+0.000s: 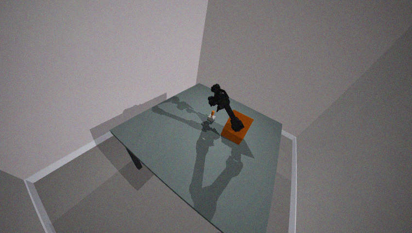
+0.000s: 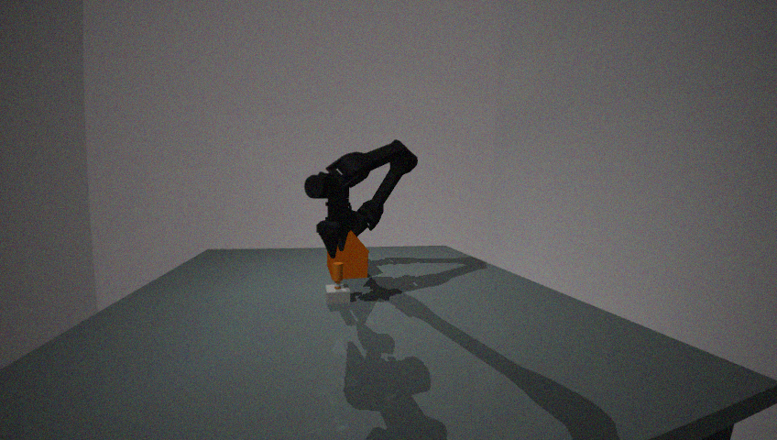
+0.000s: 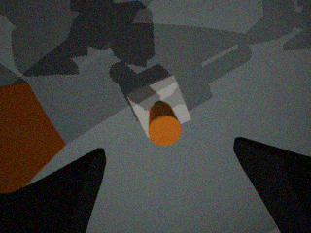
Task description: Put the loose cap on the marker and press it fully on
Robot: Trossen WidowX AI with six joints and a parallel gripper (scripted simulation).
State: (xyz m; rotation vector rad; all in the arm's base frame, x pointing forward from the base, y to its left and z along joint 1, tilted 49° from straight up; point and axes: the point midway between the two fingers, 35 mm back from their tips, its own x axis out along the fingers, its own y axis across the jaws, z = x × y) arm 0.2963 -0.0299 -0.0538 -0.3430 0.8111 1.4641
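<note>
The orange cap (image 1: 212,112) (image 2: 337,271) (image 3: 164,130) sits upright on top of the marker, above the pale holder block (image 1: 211,119) (image 2: 337,297) (image 3: 183,113). A short, narrower orange piece of the marker (image 2: 337,286) shows between cap and block; whether the cap is fully clicked on cannot be told. My gripper (image 1: 214,108) (image 2: 337,254) (image 3: 171,149) is open and empty, pointing down. Its fingertips are above the cap and stand wide to either side of it in the wrist view, touching nothing.
The arm's orange base box (image 1: 245,119) (image 2: 354,265) (image 3: 29,136) stands on the grey-green table (image 1: 162,135) (image 2: 218,337), behind the holder block in the exterior view. Dark arm shadows fall across the table and partly over the block.
</note>
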